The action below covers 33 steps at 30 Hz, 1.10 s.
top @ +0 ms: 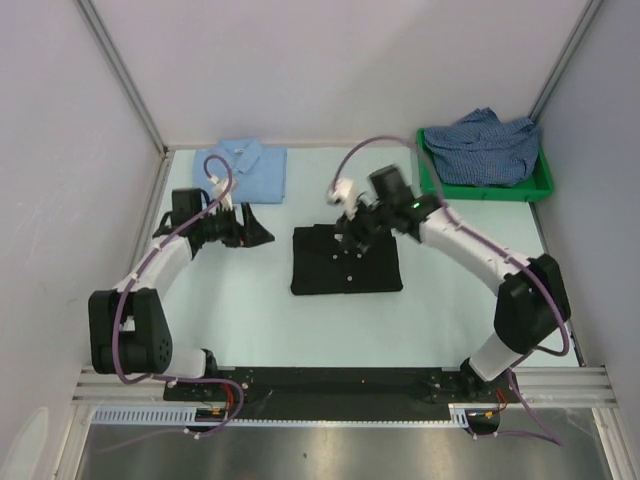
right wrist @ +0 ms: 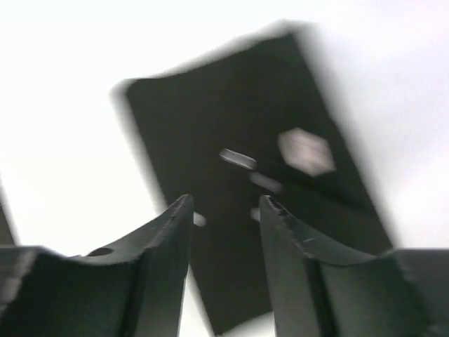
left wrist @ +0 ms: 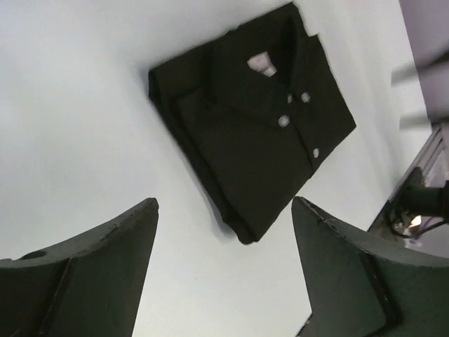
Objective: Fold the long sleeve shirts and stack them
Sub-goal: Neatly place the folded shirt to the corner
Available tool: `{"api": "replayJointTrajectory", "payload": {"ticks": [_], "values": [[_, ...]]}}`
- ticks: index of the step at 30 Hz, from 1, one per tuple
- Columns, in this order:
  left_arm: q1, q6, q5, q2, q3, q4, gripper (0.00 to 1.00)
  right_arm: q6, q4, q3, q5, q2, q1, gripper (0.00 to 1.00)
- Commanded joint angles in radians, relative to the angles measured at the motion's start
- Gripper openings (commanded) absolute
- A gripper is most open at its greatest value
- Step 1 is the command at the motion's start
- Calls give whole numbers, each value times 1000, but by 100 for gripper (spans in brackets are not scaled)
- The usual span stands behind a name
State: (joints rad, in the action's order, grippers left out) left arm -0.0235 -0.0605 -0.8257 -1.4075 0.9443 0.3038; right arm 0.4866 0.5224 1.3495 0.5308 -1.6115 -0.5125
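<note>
Pale tabletop (top: pixel 250 320) carries a folded black shirt (top: pixel 345 265); left hand (top: pixel 260 236) and right hand (top: pixel 347 240) both gape, fingers apart.

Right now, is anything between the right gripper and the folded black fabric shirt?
No, nothing visible. The open right gripper hangs straight over the folded black button-up shirt, near its collar end.
</note>
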Motion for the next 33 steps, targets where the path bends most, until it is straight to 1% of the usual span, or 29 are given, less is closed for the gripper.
{"api": "replayJointTrajectory", "payload": {"ticks": [1,2,3,7,8,12,23,25,26,27,28,31,32,33], "values": [[-42,-255,20,-16,-183,-142,82,47,-130,-107,-49,-47,-249,44],[-46,-265,29,-7,-203,-156,82,46,-151,-105,-55,-83,-285,42],[-49,-272,61,-1,-226,-163,83,44,-192,-104,-77,-102,-352,40],[-53,-277,82,-7,-236,-143,84,43,-292,-102,-140,-182,-441,38],[-56,-275,80,-16,-236,-138,84,32,-335,-99,-150,-207,-445,38],[-66,-268,68,-16,-246,-132,84,29,-383,-87,-208,-264,-466,38],[-67,-278,69,-60,-260,-135,85,95,-449,-110,-252,-381,-480,37],[-66,-289,68,-82,-271,-146,86,101,-449,-113,-258,-384,-480,28],[-66,-294,63,-90,-271,-147,86,107,-443,-124,-255,-377,-477,12],[-64,-297,60,-94,-271,-152,86,110,-441,-133,-255,-367,-475,3],[-64,-300,57,-114,-269,-157,86,109,-453,-144,-250,-331,-472,0],[-47,-312,8,-146,-268,-192,86,101,-455,-174,-203,-247,-445,0],[-43,-332,-7,-154,-269,-225,87,83,-453,-176,-186,-228,-434,0],[-27,-347,-45,-165,-271,-245,92,73,-450,-173,-166,-211,-410,0]]}}
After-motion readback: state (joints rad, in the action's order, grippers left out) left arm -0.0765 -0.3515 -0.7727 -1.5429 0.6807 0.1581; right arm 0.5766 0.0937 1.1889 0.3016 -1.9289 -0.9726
